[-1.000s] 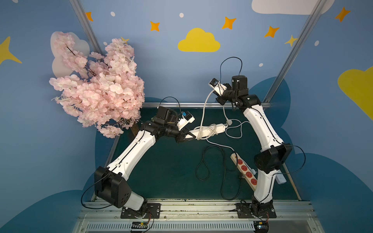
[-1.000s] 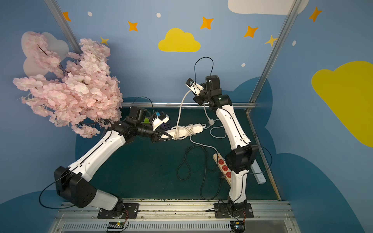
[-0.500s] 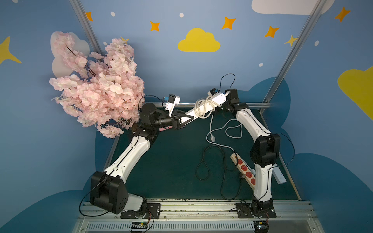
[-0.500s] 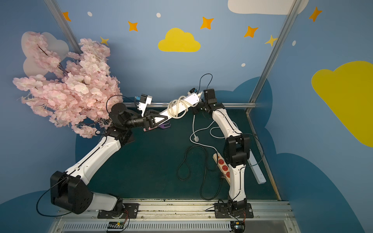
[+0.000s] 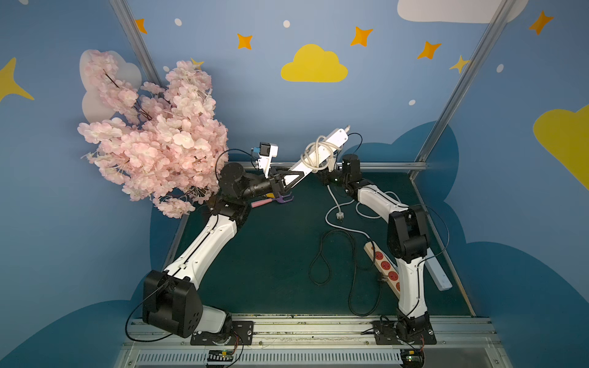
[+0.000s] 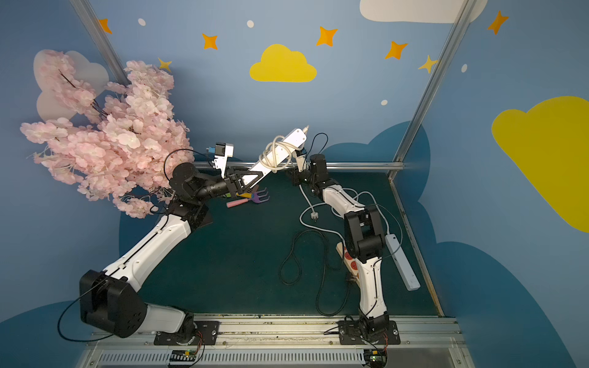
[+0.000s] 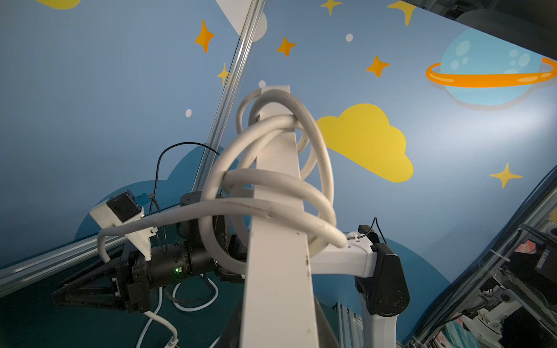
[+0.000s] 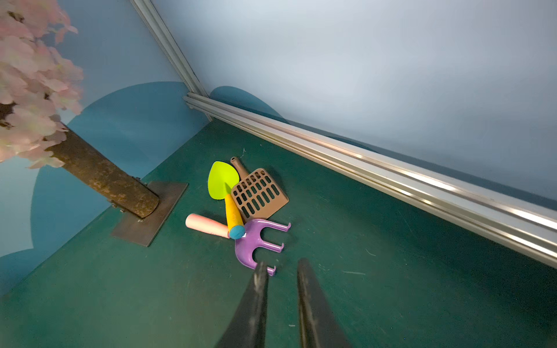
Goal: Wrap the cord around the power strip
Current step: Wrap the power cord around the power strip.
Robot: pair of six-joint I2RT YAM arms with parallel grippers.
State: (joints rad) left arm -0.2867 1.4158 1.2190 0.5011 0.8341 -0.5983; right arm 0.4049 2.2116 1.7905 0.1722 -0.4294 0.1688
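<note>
- The left gripper point(image 5: 299, 174) is pinching the low end of the strip point(image 5: 331, 142), jaws pressed onto it, and is holding it tilted up, clear of the mat point(image 5: 271, 255).
- The cord point(image 7: 271, 180) is lying in several loose turns about the strip's middle. Its tail is hanging down to the mat, where the plug point(image 5: 339, 216) is resting.
- The right gripper point(image 8: 281, 266) is sitting near the coils with its jaws slightly parted and nothing between them, so the step in hand is probably a fresh grasp on the tail.
- Taking the tail close below the coils, not near the plug, is the better choice, since less slack is then swinging during the next turn.
- The turns are looking slack. Pulling gently along the tail while circling should be snugging them without dragging the strip out of the left grip.
- The black cord point(image 5: 352, 274) is lying on the mat near the tail, so a low reach is risking a snag.
</note>
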